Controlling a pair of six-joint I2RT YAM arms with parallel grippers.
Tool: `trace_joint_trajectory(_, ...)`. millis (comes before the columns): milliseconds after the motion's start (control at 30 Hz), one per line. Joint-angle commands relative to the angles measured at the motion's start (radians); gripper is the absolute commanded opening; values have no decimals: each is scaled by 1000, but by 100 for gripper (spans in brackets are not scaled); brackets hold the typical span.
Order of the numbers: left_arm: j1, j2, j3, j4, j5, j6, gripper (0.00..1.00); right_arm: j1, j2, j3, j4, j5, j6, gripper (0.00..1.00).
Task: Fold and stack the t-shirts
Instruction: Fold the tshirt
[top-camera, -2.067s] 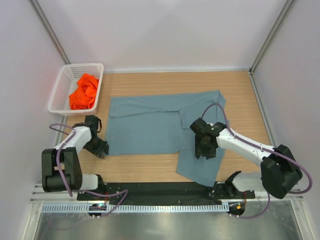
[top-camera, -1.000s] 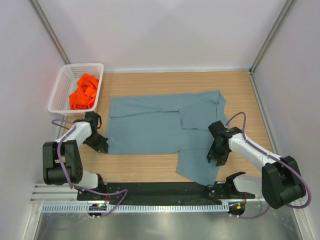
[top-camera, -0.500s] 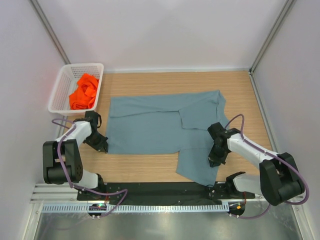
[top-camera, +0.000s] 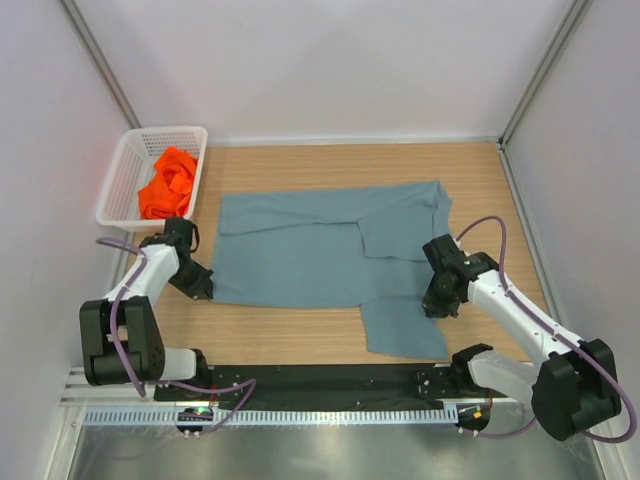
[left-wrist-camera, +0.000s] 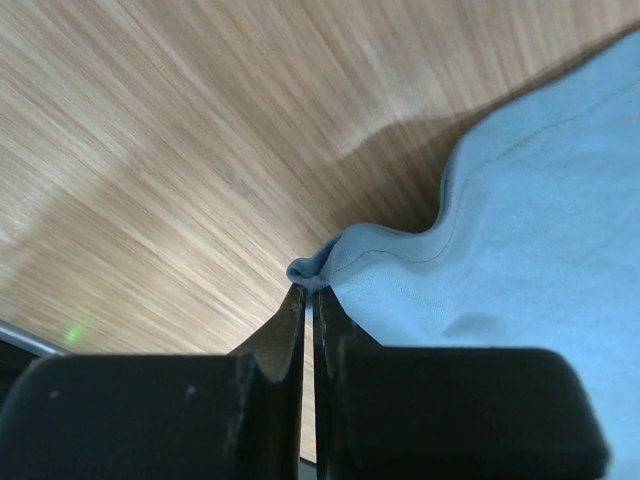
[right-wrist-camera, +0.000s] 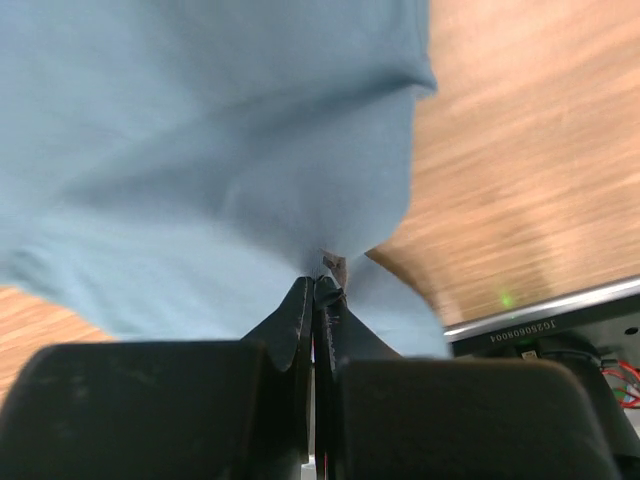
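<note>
At the near right of the bench (top-camera: 290, 335), the right end effector (top-camera: 437, 303) is clamped shut on a pinch of the grey-blue t-shirt (top-camera: 290, 255), just above the flap that reaches toward the arm bases. To the left, the left end effector (top-camera: 204, 290) is closed on the shirt's near-left corner, a small fold of hem bunched at its tips. The shirt lies spread across mid-bench. At the far left, the orange t-shirt (top-camera: 167, 185) sits crumpled in a white basket (top-camera: 120, 190).

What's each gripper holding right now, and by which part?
Both hold the grey-blue t-shirt: left gripper pinches its near-left corner, right gripper its right-hand edge.
</note>
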Motion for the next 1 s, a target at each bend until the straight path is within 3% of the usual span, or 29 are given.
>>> trace_joint_trajectory(0,7,-38,54,-46,-28,29,0,-4,6,111,-30,64,-60,1)
trace_joint_trajectory(400,1,-4,232,-119,-28,102,0,-75,115,375,-5,100,-204,2)
trace_joint_trajectory(967,-6,257,459,-107,41,159,0,-236,377,688,90,-3,-301,2)
